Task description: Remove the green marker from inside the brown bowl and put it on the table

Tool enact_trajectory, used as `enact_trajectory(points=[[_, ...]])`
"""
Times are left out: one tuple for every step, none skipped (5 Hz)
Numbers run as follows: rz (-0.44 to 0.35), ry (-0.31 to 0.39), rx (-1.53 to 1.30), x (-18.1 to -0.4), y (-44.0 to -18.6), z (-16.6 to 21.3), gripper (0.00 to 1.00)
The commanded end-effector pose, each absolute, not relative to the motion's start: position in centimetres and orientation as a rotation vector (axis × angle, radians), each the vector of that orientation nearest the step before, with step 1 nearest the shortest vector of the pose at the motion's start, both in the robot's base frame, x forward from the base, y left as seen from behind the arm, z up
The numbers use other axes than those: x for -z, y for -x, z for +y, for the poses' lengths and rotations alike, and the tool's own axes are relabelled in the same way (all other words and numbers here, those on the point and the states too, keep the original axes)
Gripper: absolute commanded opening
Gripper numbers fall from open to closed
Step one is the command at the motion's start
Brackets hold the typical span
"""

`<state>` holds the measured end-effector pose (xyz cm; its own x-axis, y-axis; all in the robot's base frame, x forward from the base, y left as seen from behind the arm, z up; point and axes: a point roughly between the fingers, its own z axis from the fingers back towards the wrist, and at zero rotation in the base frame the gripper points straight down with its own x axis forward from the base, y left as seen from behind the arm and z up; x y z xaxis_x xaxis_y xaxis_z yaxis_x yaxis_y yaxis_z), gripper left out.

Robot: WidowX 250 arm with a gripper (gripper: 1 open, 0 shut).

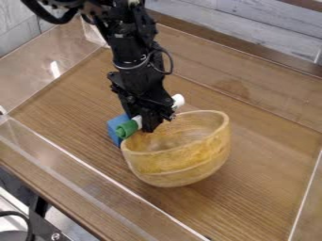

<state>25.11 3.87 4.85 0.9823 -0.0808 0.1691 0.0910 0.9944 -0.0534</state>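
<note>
The brown bowl point(184, 155) is a light tan wooden bowl standing mid-table, slightly tipped. My gripper point(151, 122) points straight down at the bowl's far left rim and is shut. The green marker point(123, 123) appears to lie crosswise in its jaws. Its green cap sticks out to the left and its white end shows to the right of the fingers. The fingers hide the middle of the barrel. The fingertips sit level with the rim, and I cannot tell whether they touch it. The table point(75, 104) is brown wood grain.
A blue block point(116, 138) sits on the table against the bowl's left side, just under the marker's cap. Clear acrylic walls point(38, 141) run around the tabletop. Bare wood lies left of the arm and to the right of the bowl.
</note>
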Motion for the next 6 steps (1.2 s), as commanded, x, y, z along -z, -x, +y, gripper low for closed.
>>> enact_trajectory(points=[[-0.170,0.053,0.083,-4.62,-25.22,3.77,0.00],[-0.169,0.051,0.080,-4.43,-25.19,3.74,0.00],[-0.168,0.050,0.077,-4.23,-25.13,3.70,0.00],[-0.166,0.048,0.075,-4.03,-25.07,3.67,0.00],[-0.163,0.047,0.072,-3.85,-24.96,3.62,0.00],[-0.160,0.045,0.070,-3.67,-24.81,3.57,0.00]])
